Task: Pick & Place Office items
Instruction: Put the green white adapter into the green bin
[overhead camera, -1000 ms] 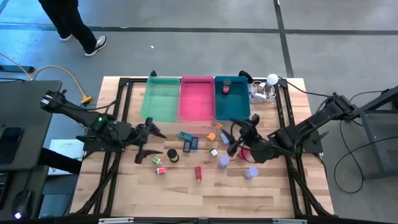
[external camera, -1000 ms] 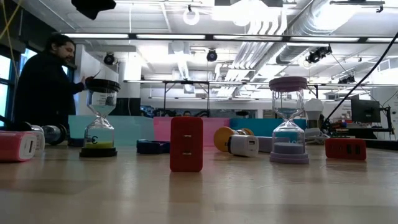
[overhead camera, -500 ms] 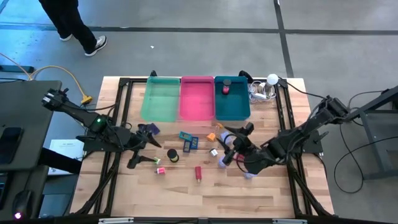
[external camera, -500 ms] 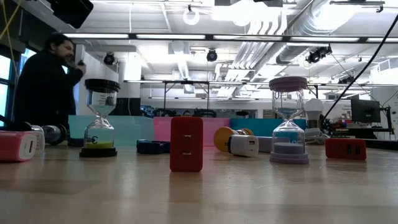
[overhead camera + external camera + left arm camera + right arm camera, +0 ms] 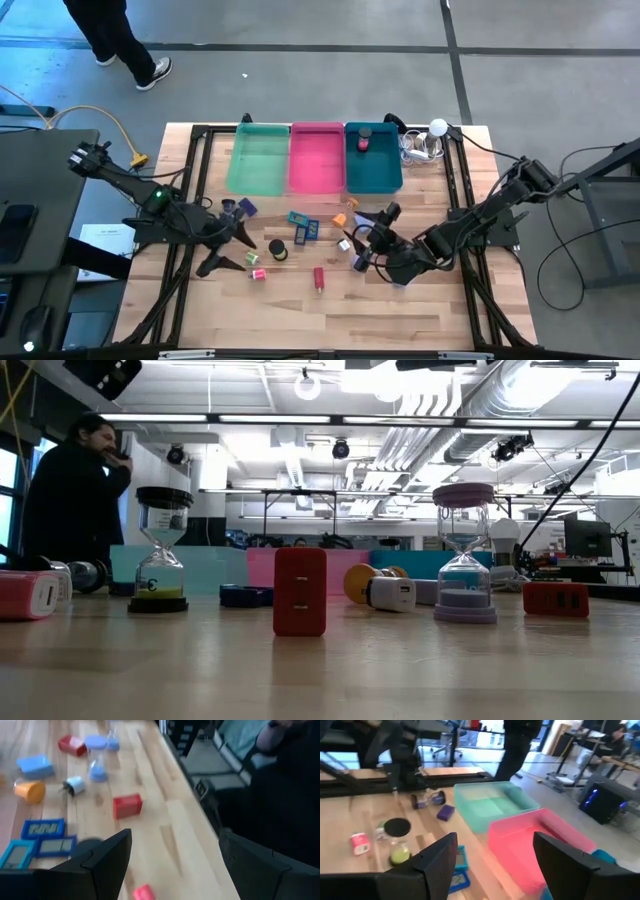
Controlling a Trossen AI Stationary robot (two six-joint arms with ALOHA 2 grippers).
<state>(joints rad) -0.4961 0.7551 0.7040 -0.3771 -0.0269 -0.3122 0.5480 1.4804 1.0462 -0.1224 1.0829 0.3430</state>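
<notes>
Small office items lie scattered mid-table: a red block (image 5: 319, 277), blue clips (image 5: 303, 225), a black-capped cylinder (image 5: 277, 248), an orange piece (image 5: 340, 219), a lavender block (image 5: 247, 207) and a lavender cylinder (image 5: 360, 261). All rest on the wood. My left gripper (image 5: 228, 252) hovers open left of the black-capped cylinder; its wrist view shows nothing between the fingers (image 5: 175, 840). My right gripper (image 5: 365, 240) hovers open over the items at centre right, well above the lavender cylinder, and is also empty (image 5: 495, 840).
Green (image 5: 258, 160), pink (image 5: 316, 160) and teal (image 5: 372, 165) trays stand side by side at the far edge; the teal one holds a red and a black item. A white ball with cables (image 5: 436, 128) sits at the far right. A person (image 5: 70, 500) stands beyond the table.
My right gripper has come down and toward the table's near-left, from beside the teal tray to above the lavender cylinder, still open. My left gripper has rolled about its own line, shifting a little toward the table's near side and staying open. No item has moved.
</notes>
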